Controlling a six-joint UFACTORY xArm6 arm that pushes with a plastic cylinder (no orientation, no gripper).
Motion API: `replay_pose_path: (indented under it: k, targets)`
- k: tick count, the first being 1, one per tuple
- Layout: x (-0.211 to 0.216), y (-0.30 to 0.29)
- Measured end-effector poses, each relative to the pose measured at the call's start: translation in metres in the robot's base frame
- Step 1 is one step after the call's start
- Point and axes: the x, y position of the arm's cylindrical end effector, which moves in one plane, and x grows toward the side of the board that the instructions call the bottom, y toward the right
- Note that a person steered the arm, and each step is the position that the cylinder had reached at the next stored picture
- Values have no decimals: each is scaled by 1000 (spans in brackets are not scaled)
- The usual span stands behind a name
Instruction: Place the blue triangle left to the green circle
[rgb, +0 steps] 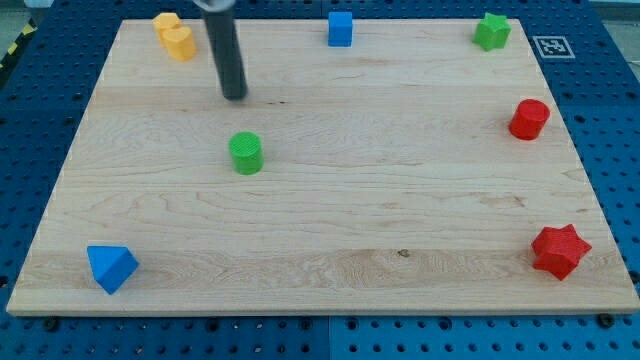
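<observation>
Wooden board (400, 200): blue triangle (110, 267) far below my tip (234, 96), view's bottom-left

Arm visible only as a straight rod (226, 50), dark grey to black, smooth, cylindrical, with a faint sheen along its length. My tip (235, 97) is blunt and flat-ended. No markings, cables or screws discernible.

Yellow block (174, 36) top left, blue cube (340, 29) top middle, green star (491, 31) top right. Red cylinder (529, 119) right edge, red star (560, 250) bottom right. All on wooden board (400, 200).
</observation>
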Motion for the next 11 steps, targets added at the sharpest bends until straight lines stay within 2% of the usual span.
replay_pose_path:
  k: [1,5,6,7,9,10,11]
  targets:
    - [28,19]
    - [32,10]
    - [37,-60]
    - [74,-129]
    - [230,-149]
    - [248,-148]
    - [232,-144]
